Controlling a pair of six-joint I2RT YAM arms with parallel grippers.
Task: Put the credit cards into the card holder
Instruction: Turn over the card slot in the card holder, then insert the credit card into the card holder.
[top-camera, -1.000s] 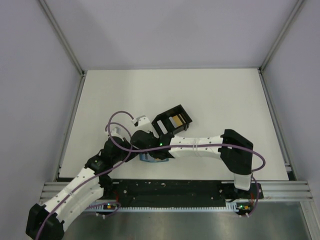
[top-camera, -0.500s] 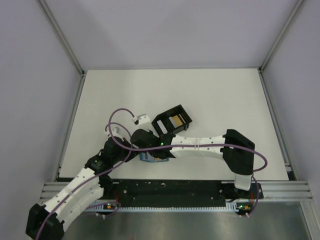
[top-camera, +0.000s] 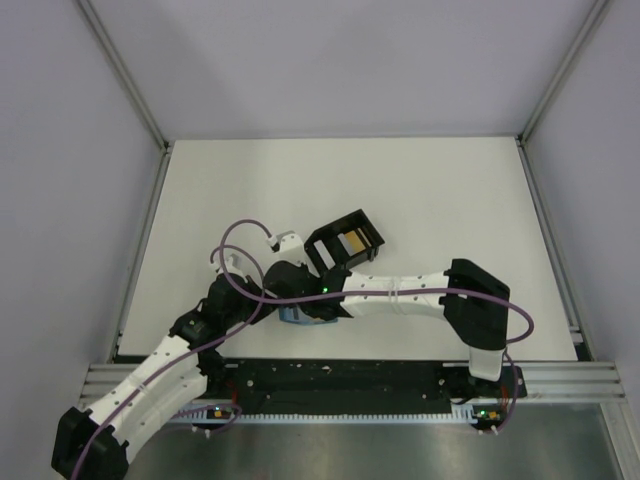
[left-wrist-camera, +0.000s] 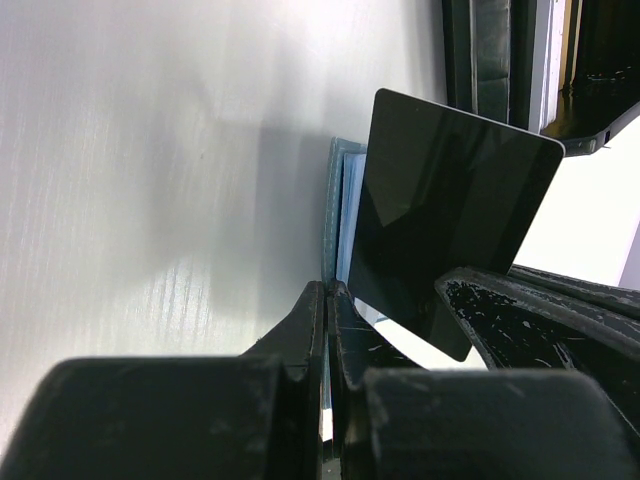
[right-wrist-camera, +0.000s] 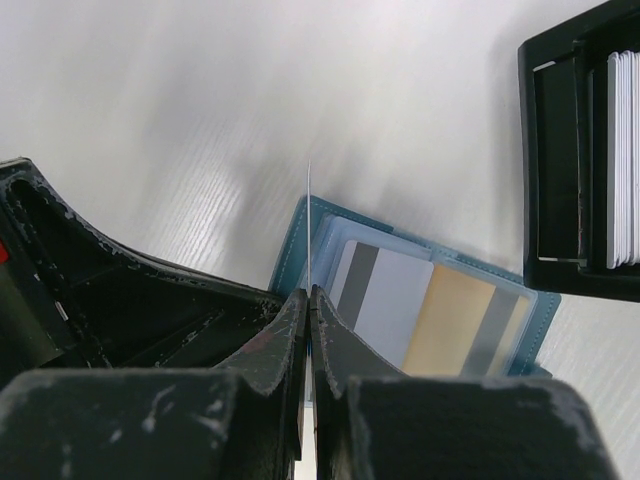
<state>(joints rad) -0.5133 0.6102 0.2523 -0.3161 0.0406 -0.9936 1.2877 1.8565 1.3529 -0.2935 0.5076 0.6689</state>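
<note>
Inserting credit card into card holder
Left gripper closed at the holder's edge; right gripper pinches the card upright over it. Tilt could make the card miss the pocket and buckle.

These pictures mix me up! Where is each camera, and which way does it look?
Top camera: above and behind the robot, looking down at the table; left arm and right arm show.
Left wrist camera: looks along its shut left hand at the blue wallet and a card.
Right wrist camera: looks down its shut right hand, pinching that card edge-on.
Both wrist cameras share wallet and card.
</note>
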